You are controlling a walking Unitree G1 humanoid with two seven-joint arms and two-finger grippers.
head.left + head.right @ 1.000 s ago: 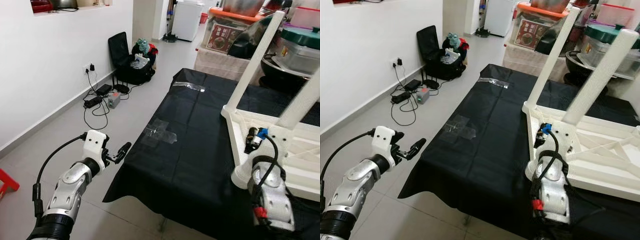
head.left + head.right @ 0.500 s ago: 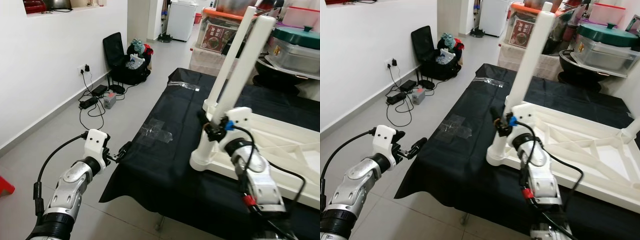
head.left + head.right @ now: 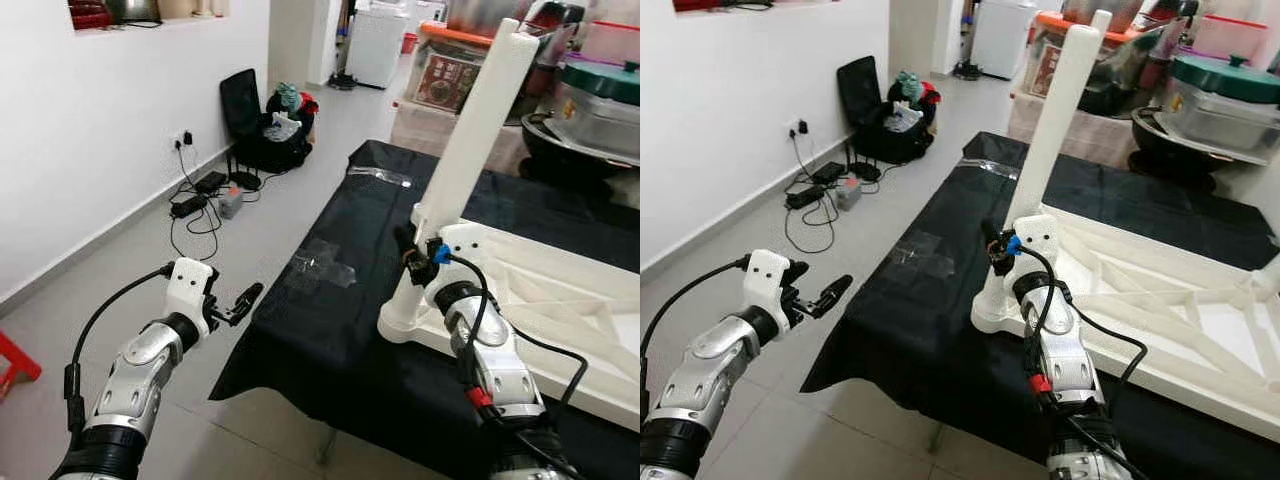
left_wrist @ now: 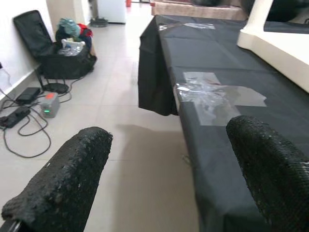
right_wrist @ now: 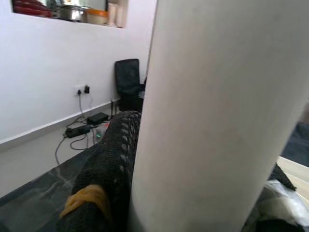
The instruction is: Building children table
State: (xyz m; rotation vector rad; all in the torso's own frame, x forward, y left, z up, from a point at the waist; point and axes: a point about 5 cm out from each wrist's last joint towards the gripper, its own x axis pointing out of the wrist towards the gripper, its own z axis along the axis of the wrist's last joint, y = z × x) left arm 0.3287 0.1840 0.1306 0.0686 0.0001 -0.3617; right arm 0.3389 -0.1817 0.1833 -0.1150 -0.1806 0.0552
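We see right gripper (image 3: 412, 252) at base of upright white plastic table leg (image 3: 472, 130) | upturned white tabletop (image 3: 560, 290) beside it on black cloth (image 3: 330, 320) | left gripper (image 3: 240, 303) well apart, over grey tiled floor (image 3: 180, 330)

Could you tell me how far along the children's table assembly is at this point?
The white tabletop lies upside down on the black cloth with a leg standing in its near corner. The right gripper is clamped on that leg's base. The left gripper hovers open. Other legs remain unclear.

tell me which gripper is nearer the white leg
Right. The right gripper is clamped on the white leg near its base; the left gripper hovers off the table edge, apart from it.
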